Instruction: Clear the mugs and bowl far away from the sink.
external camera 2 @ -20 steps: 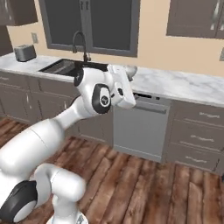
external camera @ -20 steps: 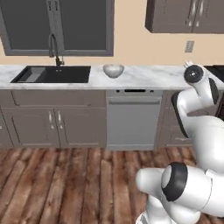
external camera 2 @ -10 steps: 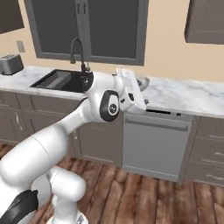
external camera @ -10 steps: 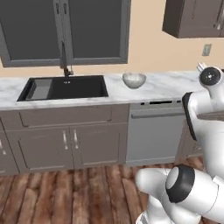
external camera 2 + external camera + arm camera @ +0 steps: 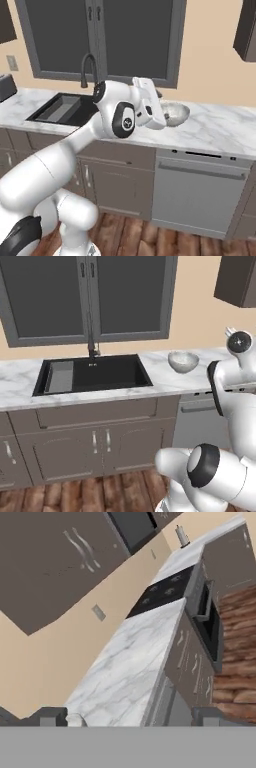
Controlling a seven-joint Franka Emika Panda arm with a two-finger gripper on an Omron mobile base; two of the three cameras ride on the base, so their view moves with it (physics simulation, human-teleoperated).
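Arm bent high above the marble counter [image 5: 15, 387], wrist level, claw [image 5: 130, 716] spread wide, grasping nothing. Off-white bowl [image 5: 183, 361] on the counter right of the black sink [image 5: 95, 373], well clear of the claw.

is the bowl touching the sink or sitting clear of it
Apart. The left base view shows the bowl on the marble counter right of the sink, with a strip of bare counter between them.
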